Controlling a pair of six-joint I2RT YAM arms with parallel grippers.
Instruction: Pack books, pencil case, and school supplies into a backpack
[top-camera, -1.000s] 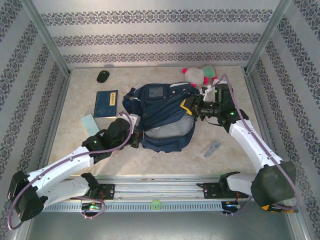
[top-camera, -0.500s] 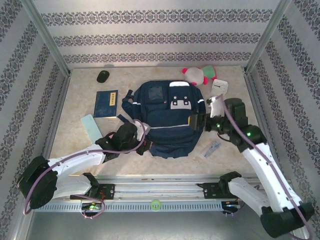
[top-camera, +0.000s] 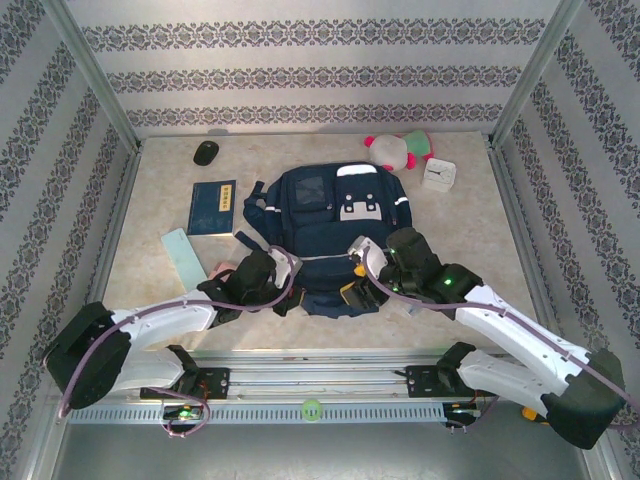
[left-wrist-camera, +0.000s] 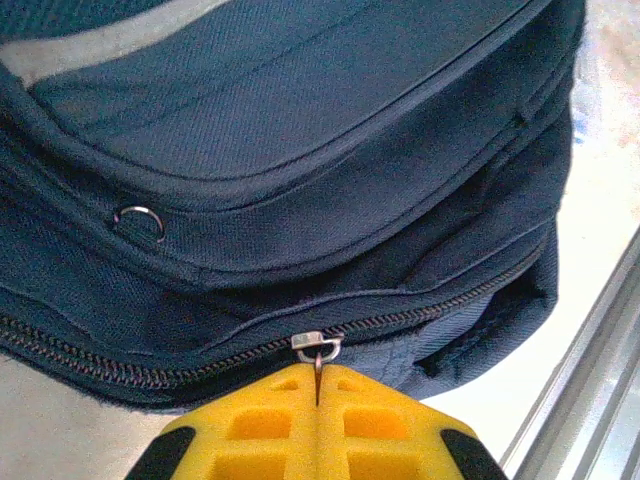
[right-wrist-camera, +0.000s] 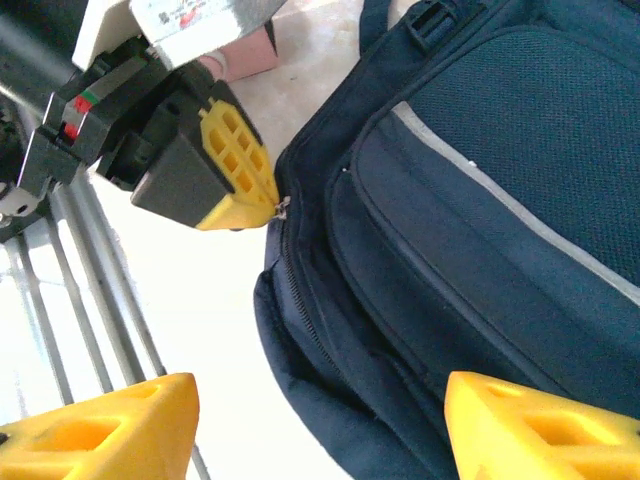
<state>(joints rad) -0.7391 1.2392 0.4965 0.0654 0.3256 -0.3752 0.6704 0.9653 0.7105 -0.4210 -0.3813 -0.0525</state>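
The navy backpack (top-camera: 330, 235) lies flat mid-table, front up. My left gripper (top-camera: 288, 297) is at its near left corner, shut on the metal zipper pull (left-wrist-camera: 318, 372) of the closed main zipper (left-wrist-camera: 420, 315). My right gripper (right-wrist-camera: 320, 430) hangs open over the backpack's (right-wrist-camera: 480, 200) near edge, to the right of that corner without touching it, and looks at the left gripper's yellow fingers (right-wrist-camera: 235, 170). The navy book (top-camera: 212, 207) lies left of the backpack. A teal square (top-camera: 180, 255) and a pink piece (top-camera: 221, 269) lie nearer me. The pencil case is out of view.
A black mouse (top-camera: 206, 152) sits at the back left. A pink-and-white plush toy (top-camera: 398, 150) and a white clock (top-camera: 438, 174) sit behind the backpack on the right. The metal rail (top-camera: 310, 375) runs along the near edge, close behind both grippers.
The right gripper let go of the backpack's far right side, opened, and swung to the near edge. The backpack settled flat. The left gripper stayed shut at the near left corner.
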